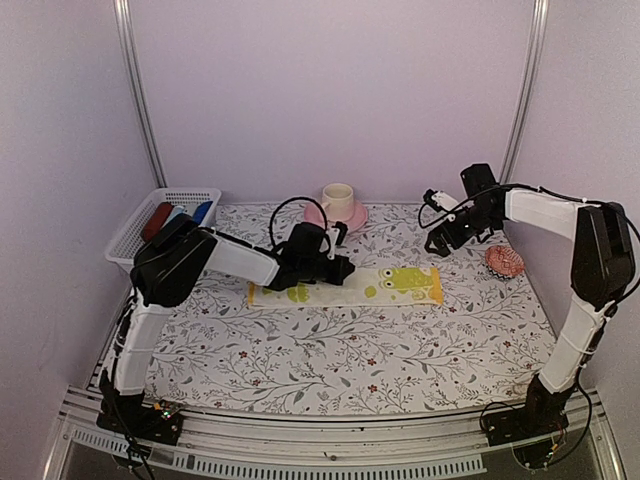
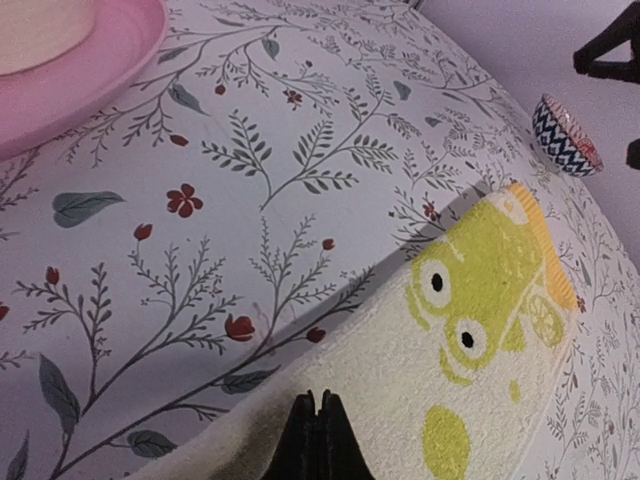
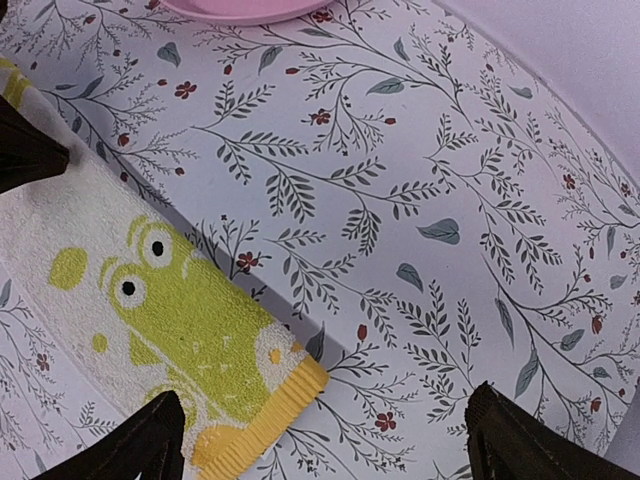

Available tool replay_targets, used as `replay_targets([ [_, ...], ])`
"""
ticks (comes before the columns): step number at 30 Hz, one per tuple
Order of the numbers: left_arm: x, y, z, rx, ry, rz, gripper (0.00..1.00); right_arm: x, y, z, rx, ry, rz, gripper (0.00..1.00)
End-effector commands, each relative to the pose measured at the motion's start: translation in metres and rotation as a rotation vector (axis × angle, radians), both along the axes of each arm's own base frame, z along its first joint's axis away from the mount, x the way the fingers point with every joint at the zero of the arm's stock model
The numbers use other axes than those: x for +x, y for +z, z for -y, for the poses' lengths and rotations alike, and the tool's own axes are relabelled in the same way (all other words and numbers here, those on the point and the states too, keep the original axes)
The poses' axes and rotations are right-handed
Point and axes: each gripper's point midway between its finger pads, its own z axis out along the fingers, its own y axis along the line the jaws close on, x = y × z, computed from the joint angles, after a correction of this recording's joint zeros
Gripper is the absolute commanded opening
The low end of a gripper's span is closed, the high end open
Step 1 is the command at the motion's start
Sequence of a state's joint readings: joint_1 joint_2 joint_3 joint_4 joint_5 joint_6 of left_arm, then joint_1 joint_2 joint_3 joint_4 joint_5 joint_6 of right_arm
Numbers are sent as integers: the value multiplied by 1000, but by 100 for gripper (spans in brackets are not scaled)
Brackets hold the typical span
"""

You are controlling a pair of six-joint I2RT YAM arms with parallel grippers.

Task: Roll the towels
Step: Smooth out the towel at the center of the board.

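Observation:
One towel (image 1: 390,283), pale yellow with green printed marks and an orange-yellow hem, lies as a long folded strip across the middle of the table. In the wrist views the towel (image 2: 480,300) (image 3: 190,320) lies flat. My left gripper (image 1: 340,268) is over the strip's left part. Its jaws (image 2: 316,397) are shut tip to tip right at the cloth, with no fold visibly pinched between them. My right gripper (image 1: 440,235) hangs open above the strip's right end. Its jaws (image 3: 325,400) stand wide, with the hem corner just inside the left one.
A pink saucer (image 1: 352,214) with a cream cup (image 1: 337,196) stands at the back centre. A white basket (image 1: 135,235) at the back left holds dark red and blue cloth rolls. A small patterned bowl (image 1: 505,262) sits at the right. A floral cloth (image 1: 330,350) covers the table.

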State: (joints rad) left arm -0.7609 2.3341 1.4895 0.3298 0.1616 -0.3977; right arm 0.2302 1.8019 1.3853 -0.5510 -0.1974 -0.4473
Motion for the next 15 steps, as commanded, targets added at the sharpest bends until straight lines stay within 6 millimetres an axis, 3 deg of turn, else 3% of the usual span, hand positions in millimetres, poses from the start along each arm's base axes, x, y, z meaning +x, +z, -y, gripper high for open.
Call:
replay_targets([
  [1, 27, -5, -7, -64, 81, -23, 0, -3, 17, -6, 30, 15, 46, 99],
  [10, 34, -32, -14, 6, 137, -60, 0, -5, 13, -6, 31, 22, 37, 99],
  [13, 32, -27, -11, -20, 115, -46, 0, -4, 14, -6, 40, 5, 35, 99],
  [15, 32, -13, -8, -55, 101, -21, 5, -6, 11, -6, 66, -14, 13, 99],
])
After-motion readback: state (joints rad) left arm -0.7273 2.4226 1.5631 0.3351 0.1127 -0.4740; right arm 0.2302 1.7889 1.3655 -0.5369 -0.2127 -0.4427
